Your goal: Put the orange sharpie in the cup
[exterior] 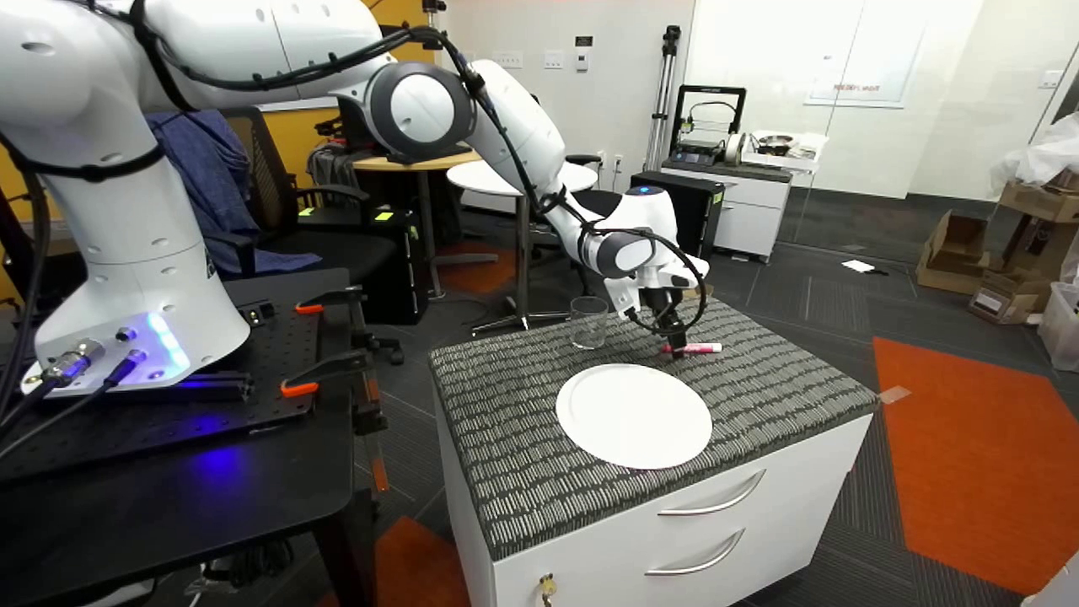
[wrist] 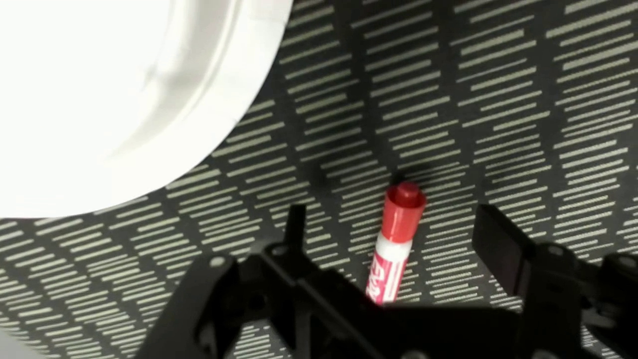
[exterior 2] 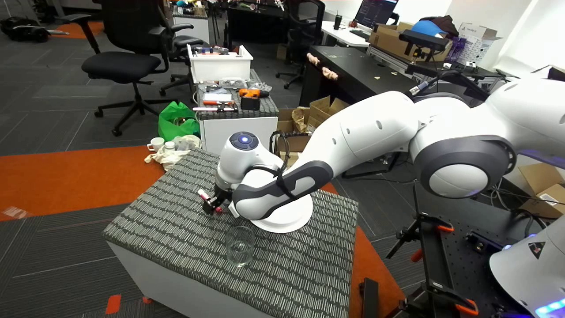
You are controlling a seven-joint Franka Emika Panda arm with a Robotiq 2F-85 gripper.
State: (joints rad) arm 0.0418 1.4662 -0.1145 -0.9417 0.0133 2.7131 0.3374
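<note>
I have the gripper (wrist: 395,227) parted wide astride the pen (wrist: 395,243), a gap on either side. The pen lies on the table (wrist: 503,124), red end showing, other end hidden behind the gripper. The plate (wrist: 94,104) is near; which table edge or corner is closest, I can't tell.
</note>
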